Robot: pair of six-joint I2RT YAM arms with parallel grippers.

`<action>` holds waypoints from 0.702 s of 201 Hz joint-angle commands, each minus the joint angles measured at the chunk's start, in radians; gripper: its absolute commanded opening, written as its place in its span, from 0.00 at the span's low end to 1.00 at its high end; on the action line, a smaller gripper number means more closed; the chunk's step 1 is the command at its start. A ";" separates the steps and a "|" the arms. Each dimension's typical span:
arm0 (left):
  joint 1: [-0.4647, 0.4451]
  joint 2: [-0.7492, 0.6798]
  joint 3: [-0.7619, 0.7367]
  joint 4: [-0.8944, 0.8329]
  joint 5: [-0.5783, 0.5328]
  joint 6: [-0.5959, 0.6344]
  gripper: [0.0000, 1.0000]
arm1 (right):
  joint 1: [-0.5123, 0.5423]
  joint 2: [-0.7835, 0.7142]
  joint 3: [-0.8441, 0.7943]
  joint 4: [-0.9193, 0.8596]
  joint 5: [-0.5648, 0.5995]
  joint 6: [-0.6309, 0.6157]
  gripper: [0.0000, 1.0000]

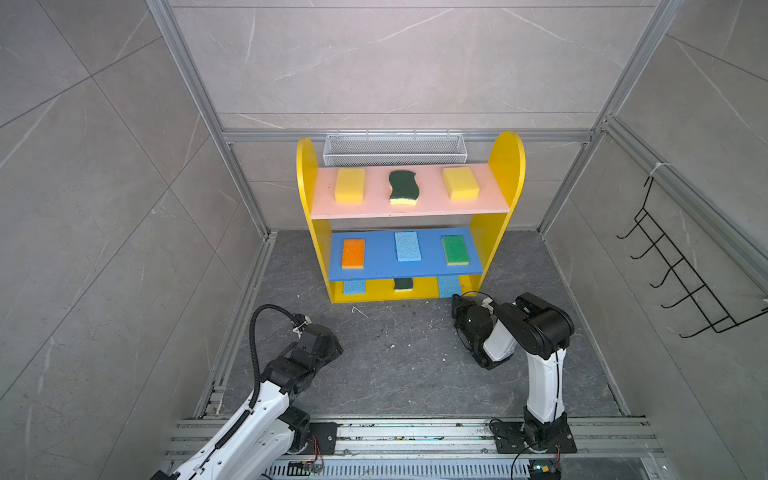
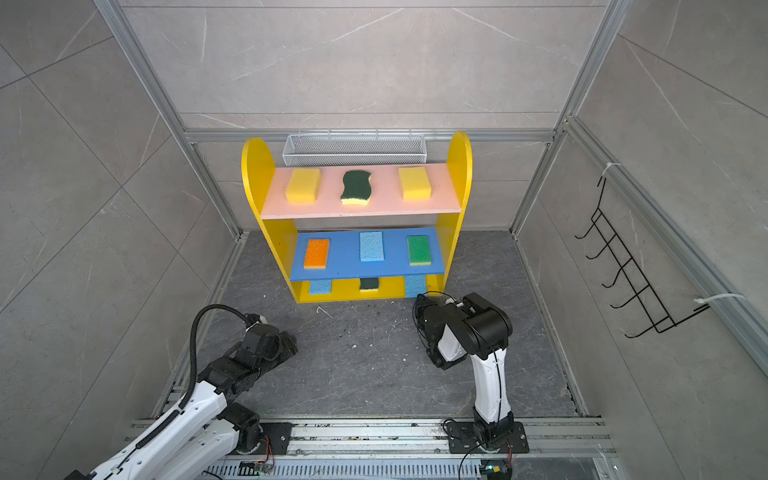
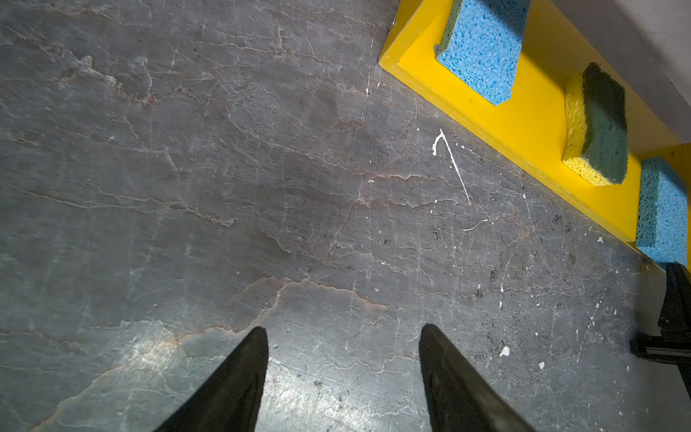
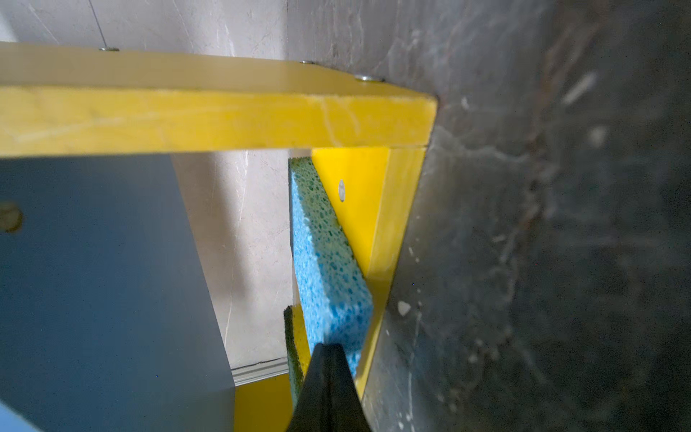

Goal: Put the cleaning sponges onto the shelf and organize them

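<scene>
Right wrist view: we find the right gripper [image 4: 329, 348] clenched, apparently touching the light blue sponge [image 4: 325, 262] at the front right corner of the shelf [image 4: 224, 112] base; soft, light, best pinched across its thickness; left gripper [image 3: 343, 329] spread, empty.

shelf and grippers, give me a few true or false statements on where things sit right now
1. The pink board holds two yellow sponges and a dark green scourer. True.
2. The orange sponge lies on the pink board. False: it lies on the blue board.
3. The left gripper is open over the floor, holding nothing. True.
4. The right gripper is wide open. False: it is shut, its tip at a light blue sponge on the yellow base.
</scene>
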 commanded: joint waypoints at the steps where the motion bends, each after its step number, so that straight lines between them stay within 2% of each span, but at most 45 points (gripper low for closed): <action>1: -0.002 0.011 0.007 0.025 -0.016 -0.003 0.67 | -0.022 0.082 -0.023 -0.210 -0.015 -0.044 0.00; 141: -0.002 0.026 -0.005 0.042 -0.017 -0.014 0.67 | -0.035 0.146 0.020 -0.211 -0.061 -0.067 0.00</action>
